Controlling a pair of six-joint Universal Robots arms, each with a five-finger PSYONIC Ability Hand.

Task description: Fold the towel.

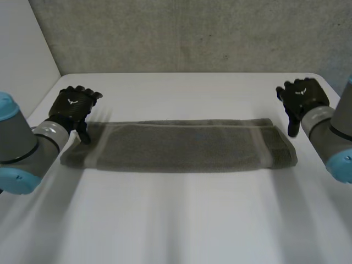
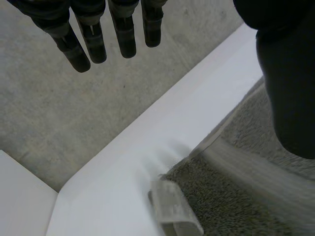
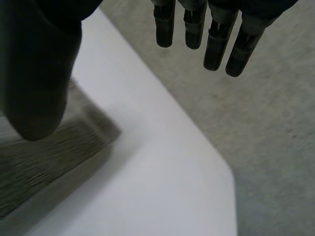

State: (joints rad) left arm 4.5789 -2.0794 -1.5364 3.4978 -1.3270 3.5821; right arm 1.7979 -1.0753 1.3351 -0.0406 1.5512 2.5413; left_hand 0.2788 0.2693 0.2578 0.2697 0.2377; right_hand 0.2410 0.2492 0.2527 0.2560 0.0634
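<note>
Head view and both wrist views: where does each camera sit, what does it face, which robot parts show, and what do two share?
Head view: between and behind the arms, looking down at table and towel; both arms, left hand, right hand.
Left wrist view: on that wrist, along the palm; straight fingers, thumb, towel corner.
Right wrist view: likewise; straight fingers, thumb, towel end.
Shared: both wrist views catch towel, table edge, wall.

No words or numbers are showing legibly anywhere. A small white mark [image 1: 72, 101] is sitting on the back of the left hand [image 1: 78, 110] and another on the right hand [image 1: 309, 100], both too small to read. The pale strip [image 2: 173, 209] at the towel's [image 2: 231, 196] corner is bearing no print.
</note>
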